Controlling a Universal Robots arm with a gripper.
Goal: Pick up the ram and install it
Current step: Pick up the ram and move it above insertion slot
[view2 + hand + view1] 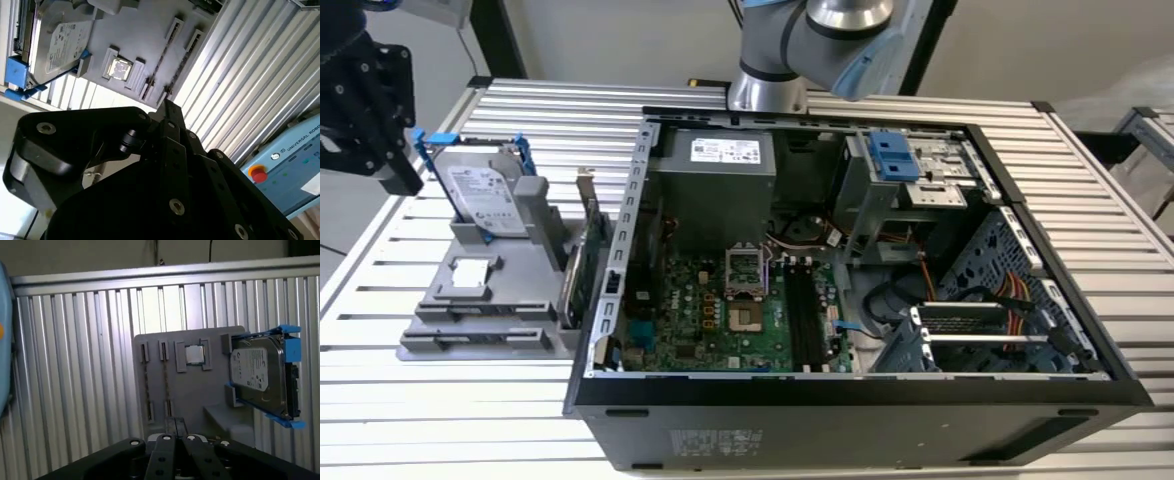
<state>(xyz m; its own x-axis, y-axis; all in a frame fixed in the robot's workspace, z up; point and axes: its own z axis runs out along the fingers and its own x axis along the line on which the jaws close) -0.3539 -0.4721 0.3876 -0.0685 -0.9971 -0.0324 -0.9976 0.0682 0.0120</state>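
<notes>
My gripper (400,180) hangs at the exterior view's left, over the outer edge of the grey parts holder (494,290) and outside the open computer case (854,400). In both wrist views its black fingers (165,445) come together to a point (167,106) with nothing between them. They hover above the holder's two long narrow slots (146,382), which each hold a thin memory stick on edge. The ram is in view there. Long dark memory slots (803,318) run along the green motherboard inside the case, and I cannot tell whether a stick sits in them.
A silver hard drive in a blue frame (487,195) stands on the holder, beside a small square chip (194,355). A green expansion card with a metal bracket (594,265) stands between holder and case. The arm's base (767,60) rises behind the case. The ribbed metal table (454,400) surrounds everything.
</notes>
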